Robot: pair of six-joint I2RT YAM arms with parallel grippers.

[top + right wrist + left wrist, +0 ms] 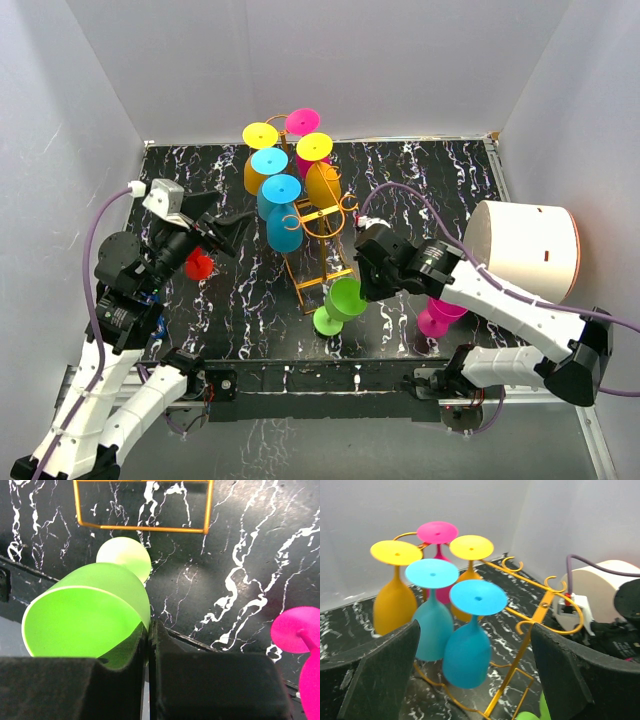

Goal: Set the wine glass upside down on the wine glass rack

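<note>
Right claw (pixel 149 630) is clamped on the rim of the green glass (pixel 90 615), one finger inside the bowl and one outside. The glass hangs tilted, foot (pixel 123 557) aimed down at the table (pixel 420 180) just in front of the rack (pixel 325 250) (my guess: a rim grip leaves the foot free to hook onto an arm). Left claw (pixel 232 228) is spread wide and empty, just facing the five hung glasses (pixel 467 655).
</note>
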